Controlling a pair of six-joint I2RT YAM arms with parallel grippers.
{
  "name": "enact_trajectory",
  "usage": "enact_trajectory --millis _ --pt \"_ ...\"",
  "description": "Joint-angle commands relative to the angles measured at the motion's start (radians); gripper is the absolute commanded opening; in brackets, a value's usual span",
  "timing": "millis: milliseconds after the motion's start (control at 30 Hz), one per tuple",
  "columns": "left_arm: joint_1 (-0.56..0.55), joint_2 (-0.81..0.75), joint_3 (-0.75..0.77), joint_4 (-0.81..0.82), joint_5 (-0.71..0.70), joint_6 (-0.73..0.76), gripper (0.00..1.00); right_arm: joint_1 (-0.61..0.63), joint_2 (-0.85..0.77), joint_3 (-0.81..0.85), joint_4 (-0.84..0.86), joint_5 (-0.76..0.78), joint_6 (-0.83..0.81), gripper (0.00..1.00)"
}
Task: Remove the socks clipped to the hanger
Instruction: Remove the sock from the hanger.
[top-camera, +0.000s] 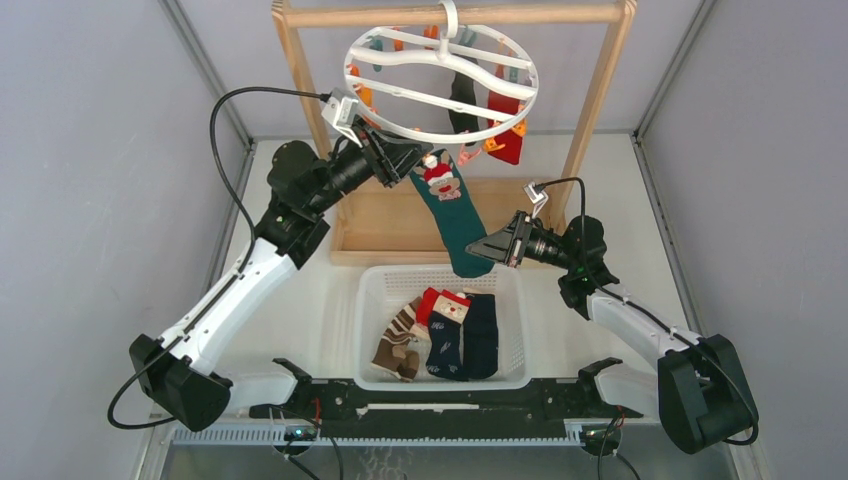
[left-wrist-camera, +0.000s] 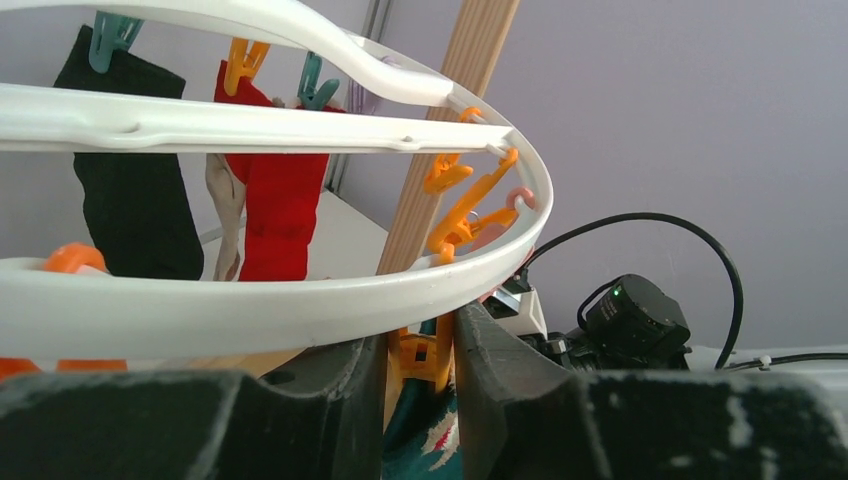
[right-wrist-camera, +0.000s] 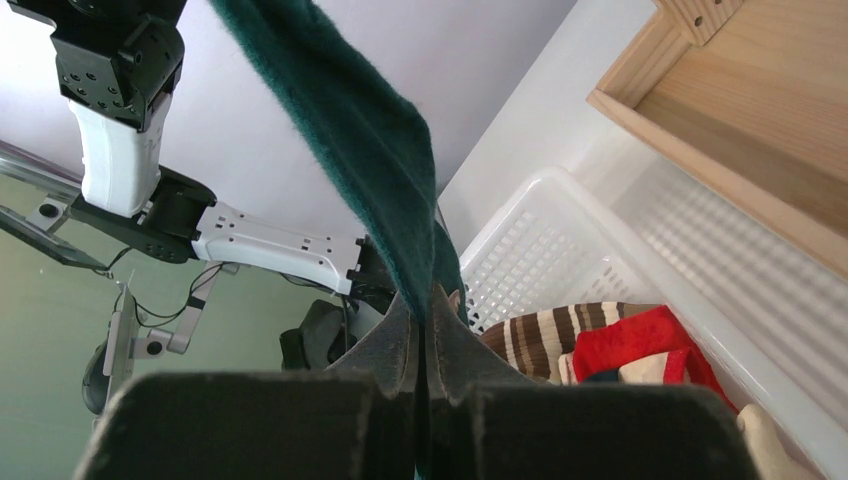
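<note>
The white round hanger (top-camera: 440, 100) (left-wrist-camera: 250, 300) hangs from the wooden rack. A dark green sock (top-camera: 452, 215) (right-wrist-camera: 370, 130) with a reindeer figure hangs from an orange clip (left-wrist-camera: 425, 355) under the ring's front rim. My left gripper (top-camera: 412, 158) (left-wrist-camera: 425, 350) is shut on that clip, one finger on each side. My right gripper (top-camera: 480, 250) (right-wrist-camera: 422, 320) is shut on the green sock's lower end, above the basket. A red sock (top-camera: 508, 140) (left-wrist-camera: 285, 210) and a black sock (top-camera: 462, 100) (left-wrist-camera: 135, 210) stay clipped at the ring's far side.
A white basket (top-camera: 375, 290) (right-wrist-camera: 540, 250) below holds a brown-and-cream striped sock (top-camera: 398, 335), a navy sock (top-camera: 480, 335) and a red-topped one. The wooden rack's posts (top-camera: 300, 90) and its base tray (top-camera: 390, 220) stand behind the basket. Grey walls close both sides.
</note>
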Motion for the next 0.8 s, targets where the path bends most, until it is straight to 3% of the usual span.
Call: enact_trajectory --millis 0,333,467,767 --pt "0.004 0.002 0.076 0.022 0.009 0.002 0.01 0.007 -0.007 0.002 0.046 -0.006 0.000 0.00" --pt "0.004 -0.009 0.079 -0.003 0.014 0.022 0.02 0.011 0.002 0.002 0.048 -0.004 0.000 0.00" --pt "0.005 -0.018 0.065 -0.008 -0.012 0.015 0.34 0.013 0.004 0.002 0.056 -0.003 0.004 0.00" --pt "0.006 -0.024 0.044 0.003 -0.015 0.012 0.57 0.016 0.004 0.002 0.048 -0.003 -0.003 0.00"
